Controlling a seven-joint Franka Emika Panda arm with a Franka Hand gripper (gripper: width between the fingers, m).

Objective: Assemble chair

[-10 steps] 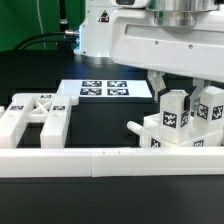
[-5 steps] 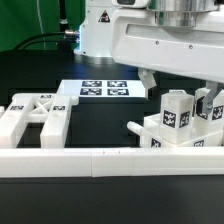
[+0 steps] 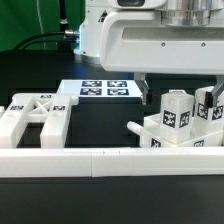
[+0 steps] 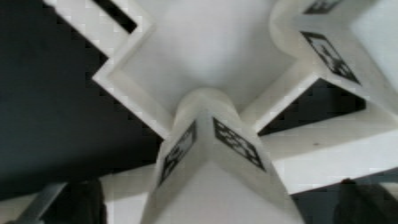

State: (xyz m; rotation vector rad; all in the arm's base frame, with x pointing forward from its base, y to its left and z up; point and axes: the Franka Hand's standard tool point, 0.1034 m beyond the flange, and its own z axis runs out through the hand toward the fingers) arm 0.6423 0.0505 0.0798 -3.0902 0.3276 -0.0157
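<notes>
Several white chair parts with square tags stand clustered at the exterior view's right: a chunky upright leg (image 3: 175, 113), another tagged block (image 3: 211, 110) beside it, and lower pieces (image 3: 160, 138) in front. A white ladder-like chair frame (image 3: 35, 115) lies flat at the left. My gripper (image 3: 178, 98) hangs just above the right cluster, its dark fingers (image 3: 143, 90) spread wide to either side of the leg's top and not touching it. In the wrist view the tagged leg (image 4: 222, 150) fills the middle, over a V-shaped white part (image 4: 169, 60).
A long white border rail (image 3: 100, 160) runs along the front of the table. The marker board (image 3: 105, 88) lies flat behind the parts. Black table (image 3: 100, 120) shows between the frame and the right cluster. The arm's white body (image 3: 160, 45) fills the top.
The fingers have spread apart and moved away from the upright leg, and the hand has stayed at the same height. The parts have not moved.
</notes>
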